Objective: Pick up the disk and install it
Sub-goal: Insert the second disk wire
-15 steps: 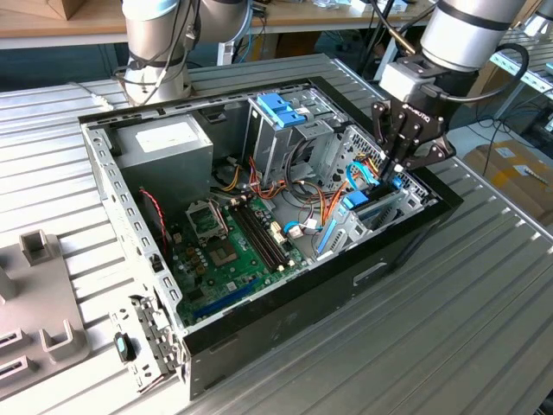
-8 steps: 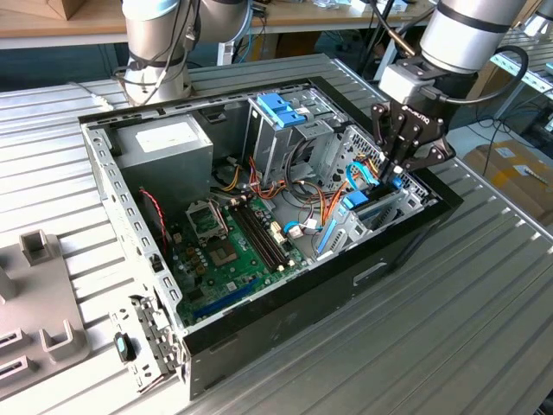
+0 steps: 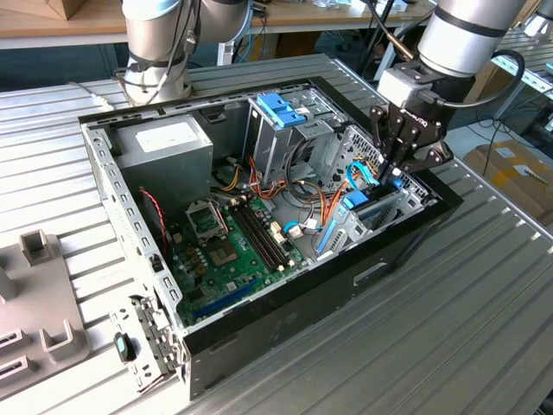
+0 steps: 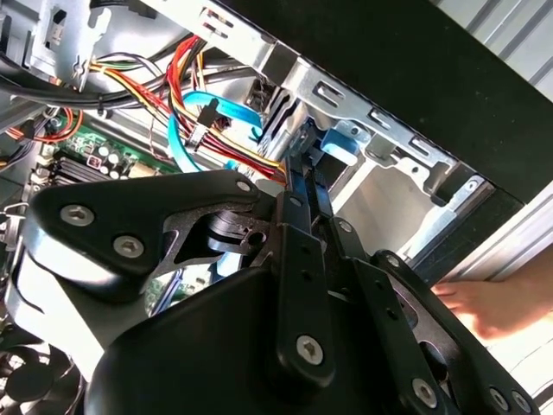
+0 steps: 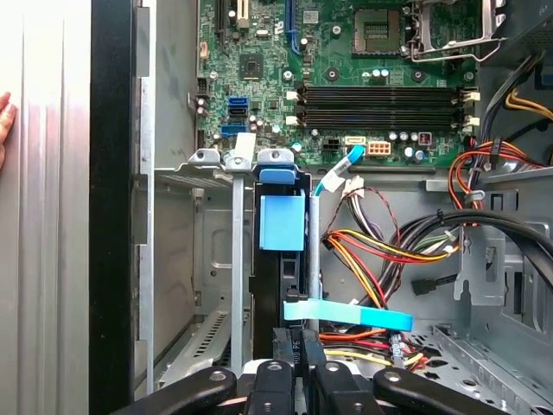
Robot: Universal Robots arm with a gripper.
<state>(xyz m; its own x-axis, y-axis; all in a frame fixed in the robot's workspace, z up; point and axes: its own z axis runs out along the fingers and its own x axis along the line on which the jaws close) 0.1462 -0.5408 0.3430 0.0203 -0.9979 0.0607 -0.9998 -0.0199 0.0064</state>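
Exterior view: open computer case [image 3: 259,346] on the metal table [image 3: 484,320], gripper [image 3: 393,169] low over the drive bay [image 3: 380,207]. Disk [image 5: 282,251] stands edge-on in that bay (label hidden, blue rail tab showing), mostly cut off. Jaws narrow, pinched on its rear edge. Hand [image 4: 492,303] at the table edge.

A ribbed metal table [image 3: 484,303] carries the open computer case [image 3: 285,303]. A grey fixture block [image 3: 34,303] lies beside it at the exterior view's left.
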